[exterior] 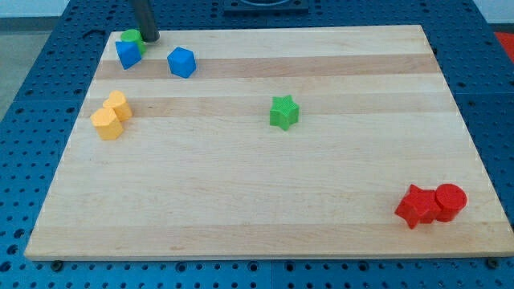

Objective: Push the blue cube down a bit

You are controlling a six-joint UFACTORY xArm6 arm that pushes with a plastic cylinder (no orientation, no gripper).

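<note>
A blue triangle (127, 54) sits near the top left corner of the wooden board (265, 201), touching a green block (132, 38) just above it. My tip (149, 38) rests on the board right beside the green block, on its right, and just above and to the left of the blue cube. The blue cube lies a little to the right of the triangle, below and to the right of my tip.
Two yellow blocks (112, 116) touch each other at the left edge. A green star (283, 111) lies near the middle. A red star (417, 206) and a red cylinder (450, 201) touch at the bottom right.
</note>
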